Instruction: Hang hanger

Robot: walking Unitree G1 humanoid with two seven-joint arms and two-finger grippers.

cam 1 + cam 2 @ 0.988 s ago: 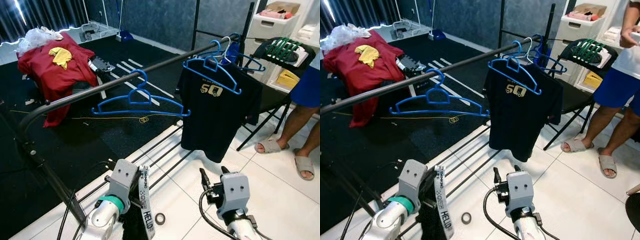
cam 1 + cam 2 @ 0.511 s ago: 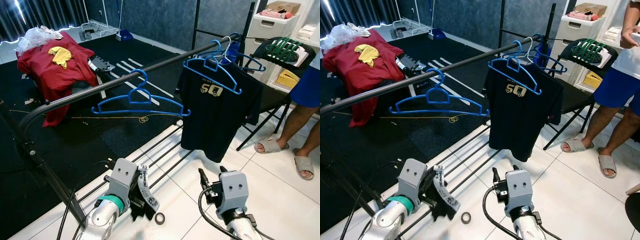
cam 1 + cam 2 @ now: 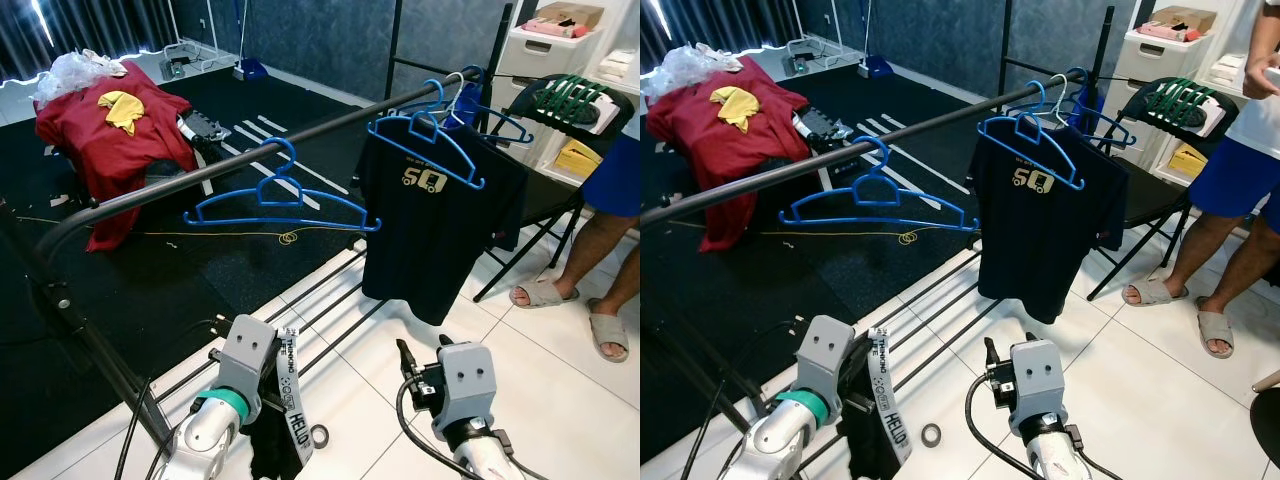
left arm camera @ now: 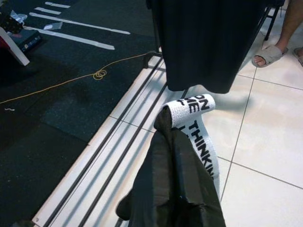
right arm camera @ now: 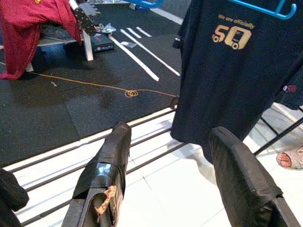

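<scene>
We keep our left gripper point(image 3: 262, 385) clamped on a bunched black garment point(image 4: 173, 189) with a white lettered strap point(image 4: 201, 142), low over the rack's floor rails, so the cloth hangs free of the tiles. Our right gripper point(image 5: 165, 165) hangs beside it with fingers spread and nothing in them, ready to help. The bare blue hanger point(image 3: 280, 198) already hooks the rack's black rail point(image 3: 200, 180) near its middle; toward the far end, the black T-shirt point(image 3: 435, 225) hangs on a white hanger.
</scene>
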